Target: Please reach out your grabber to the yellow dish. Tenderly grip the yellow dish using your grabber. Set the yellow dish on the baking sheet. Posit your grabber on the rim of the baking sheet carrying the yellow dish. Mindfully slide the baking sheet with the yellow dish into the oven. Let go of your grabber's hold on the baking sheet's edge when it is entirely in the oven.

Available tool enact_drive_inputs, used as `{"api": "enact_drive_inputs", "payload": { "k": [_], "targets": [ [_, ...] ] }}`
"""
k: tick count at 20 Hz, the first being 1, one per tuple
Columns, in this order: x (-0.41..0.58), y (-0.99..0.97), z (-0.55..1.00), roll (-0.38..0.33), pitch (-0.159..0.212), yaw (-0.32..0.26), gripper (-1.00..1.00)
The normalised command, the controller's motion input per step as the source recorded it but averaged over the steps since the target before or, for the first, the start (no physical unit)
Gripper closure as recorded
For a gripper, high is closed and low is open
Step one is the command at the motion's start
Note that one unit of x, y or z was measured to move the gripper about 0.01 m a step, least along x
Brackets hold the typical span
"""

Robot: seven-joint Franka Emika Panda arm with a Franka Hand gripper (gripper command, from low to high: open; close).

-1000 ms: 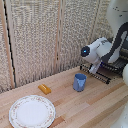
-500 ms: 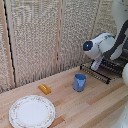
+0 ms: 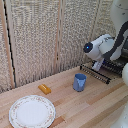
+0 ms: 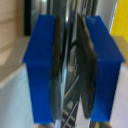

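My grabber (image 3: 98, 65) hangs from the white and black arm at the exterior view's right, over the near part of the baking sheet (image 3: 101, 73), a dark tray of wire bars. In the wrist view the two blue fingers (image 4: 42, 65) stand close together, with thin metal bars of the baking sheet (image 4: 69, 60) in the narrow gap between their dark pads. A strip of bright yellow, seemingly the yellow dish (image 4: 121, 17), shows beside one finger. In the exterior view the dish is hidden behind the arm. The dark oven (image 3: 123, 50) sits at the right edge, behind the arm.
A blue cup (image 3: 79, 82) stands on the wooden table just in front of the baking sheet. A small orange-yellow block (image 3: 44, 89) lies further to the exterior view's left. A large white patterned plate (image 3: 32, 111) is at the front left. A ribbed wall stands behind.
The arm's wrist has shifted only slightly near the baking sheet. The cup, block and plate have not moved.
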Motion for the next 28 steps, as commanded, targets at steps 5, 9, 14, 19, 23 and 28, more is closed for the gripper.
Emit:
{"api": "enact_drive_inputs", "payload": {
  "k": [5, 9, 14, 19, 23, 28],
  "targets": [
    [0.000, -0.91, 0.25, -0.138, -0.036, 0.000, 1.00],
    [-0.011, -0.78, 0.28, -0.157, -0.091, 0.018, 1.00],
    [-0.081, -0.34, 0.32, -0.077, -0.108, 0.022, -1.00],
    [0.037, 0.05, 0.58, 0.000, -0.037, -0.074, -1.00],
    [0.079, 0.13, 0.73, 0.042, 0.007, -0.135, -1.00],
    [0.015, 0.23, 0.40, 0.214, 0.078, -0.161, -1.00]
  ]
}}
